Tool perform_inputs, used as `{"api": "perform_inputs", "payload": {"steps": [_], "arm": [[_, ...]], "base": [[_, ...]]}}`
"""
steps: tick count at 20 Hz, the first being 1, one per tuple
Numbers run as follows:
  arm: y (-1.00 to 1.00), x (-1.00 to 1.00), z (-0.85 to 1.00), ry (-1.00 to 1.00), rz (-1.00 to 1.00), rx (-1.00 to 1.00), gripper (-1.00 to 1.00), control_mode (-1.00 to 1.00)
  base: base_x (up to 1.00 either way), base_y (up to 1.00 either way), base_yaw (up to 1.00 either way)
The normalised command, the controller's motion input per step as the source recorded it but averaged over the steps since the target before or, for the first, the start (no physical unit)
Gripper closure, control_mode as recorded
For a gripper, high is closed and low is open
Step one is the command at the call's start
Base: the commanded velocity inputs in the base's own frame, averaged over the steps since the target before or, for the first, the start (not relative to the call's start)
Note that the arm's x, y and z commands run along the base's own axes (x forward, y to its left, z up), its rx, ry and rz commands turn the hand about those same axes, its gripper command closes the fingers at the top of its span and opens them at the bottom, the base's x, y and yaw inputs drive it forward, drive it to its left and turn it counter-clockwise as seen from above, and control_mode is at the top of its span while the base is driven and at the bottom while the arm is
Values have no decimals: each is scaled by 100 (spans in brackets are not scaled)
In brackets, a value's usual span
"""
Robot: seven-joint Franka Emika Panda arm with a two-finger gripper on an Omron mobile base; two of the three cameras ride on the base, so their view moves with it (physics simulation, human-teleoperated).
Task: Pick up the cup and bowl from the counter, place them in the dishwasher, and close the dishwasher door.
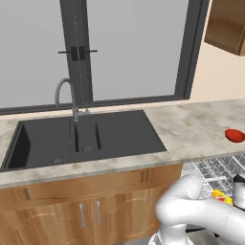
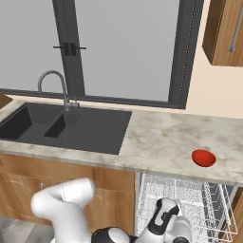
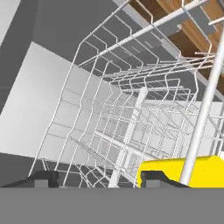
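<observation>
While cup sits amid rack wires, bowl on counter, nr sink

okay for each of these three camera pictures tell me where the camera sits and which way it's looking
Left base view: behind the arm's left, facing the sink; white arm lower right.
Right base view: behind its right, facing the counter and bowl; arm lower left.
Hand view: on the hand, looking into the wire rack at the cup; dark fingertips below.
Both base views share sink, counter, bowl, rack.

We see even, bright rendered light, sharp throughout; soft shadow lies under the surface edge; no glare.
</observation>
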Motion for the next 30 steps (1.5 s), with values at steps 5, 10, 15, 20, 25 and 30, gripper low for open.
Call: {"api": "perform_inputs", "payload": {"steps": [5, 10, 15, 20, 25, 30], "arm": [[0, -81, 85, -4, 2, -5, -100, -100], [0, -60, 51, 0, 0, 0, -100, -100], [0, -64, 5, 1, 0, 0, -100, -100], [0, -65, 18, 10, 0, -4, -100, -100], [0, -21, 51, 21, -2, 0, -100, -100], [0, -12, 46, 5, 0, 0, -100, -100]], "base": [[0, 0, 0], [0, 0, 0], [0, 0, 0], [0, 0, 0], [0, 0, 0], [0, 0, 0]]}}
